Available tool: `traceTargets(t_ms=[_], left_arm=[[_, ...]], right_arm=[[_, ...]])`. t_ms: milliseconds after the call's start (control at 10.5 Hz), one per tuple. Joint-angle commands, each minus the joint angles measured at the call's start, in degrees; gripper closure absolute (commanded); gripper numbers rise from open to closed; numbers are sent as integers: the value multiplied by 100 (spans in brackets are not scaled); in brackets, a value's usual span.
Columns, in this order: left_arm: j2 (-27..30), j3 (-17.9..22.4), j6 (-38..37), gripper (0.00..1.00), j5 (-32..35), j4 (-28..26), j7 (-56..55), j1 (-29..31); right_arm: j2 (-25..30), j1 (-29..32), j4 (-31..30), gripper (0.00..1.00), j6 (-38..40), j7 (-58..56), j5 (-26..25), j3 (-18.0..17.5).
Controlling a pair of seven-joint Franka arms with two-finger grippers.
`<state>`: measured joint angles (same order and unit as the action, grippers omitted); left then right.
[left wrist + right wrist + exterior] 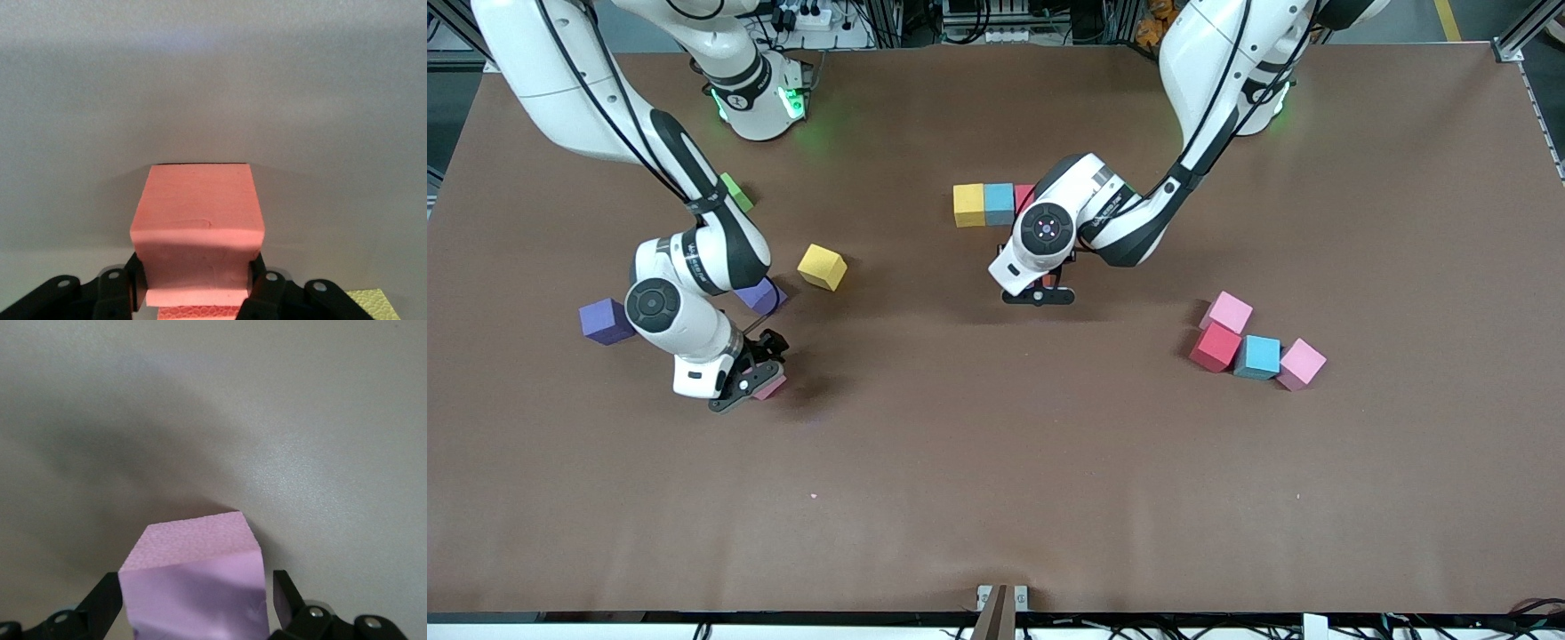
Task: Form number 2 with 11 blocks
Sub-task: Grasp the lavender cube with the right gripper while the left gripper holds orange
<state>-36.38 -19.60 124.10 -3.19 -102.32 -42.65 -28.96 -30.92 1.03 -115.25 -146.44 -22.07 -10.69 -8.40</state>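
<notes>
Right now left hand [1040,296], mid frame, clamps a red block [197,220] just under the yellow-blue-red row [993,204]. Right hand [751,388], lower left, stands wide around a pink block [193,587], not yet gripping. Best set red flush under the row; center pink before squeezing.

Bare table [978,462] nearer the camera is passable (wide open); the yellow-blue-red row [1258,345] crowds the left arm's end.
</notes>
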Motion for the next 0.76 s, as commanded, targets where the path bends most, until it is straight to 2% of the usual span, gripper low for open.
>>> traceTargets(t_ms=[0, 95, 380, 476, 571, 666], left_arm=[[131, -87, 115, 78, 64, -253, -103, -4], [131, -88, 115, 78, 56, -270, -103, -4], [123, -88, 123, 77, 64, -288, -103, -21], [122, -88, 123, 67, 64, -288, -103, -22], [114, -88, 123, 14, 73, -279, -103, -4], [131, -88, 115, 0, 82, -244, -85, 57]], right_arm=[[7, 134, -58, 54, -104, -261, -161, -83], [24, 125, -58, 79, -104, -280, -170, -83], [226, 81, -41, 79, -16, -770, -161, -126], [305, 55, -41, 79, -7, -1016, -153, -153], [358, 29, -41, 79, 19, -1262, -153, -249], [376, 29, 3, 78, 159, -1456, -153, -354]])
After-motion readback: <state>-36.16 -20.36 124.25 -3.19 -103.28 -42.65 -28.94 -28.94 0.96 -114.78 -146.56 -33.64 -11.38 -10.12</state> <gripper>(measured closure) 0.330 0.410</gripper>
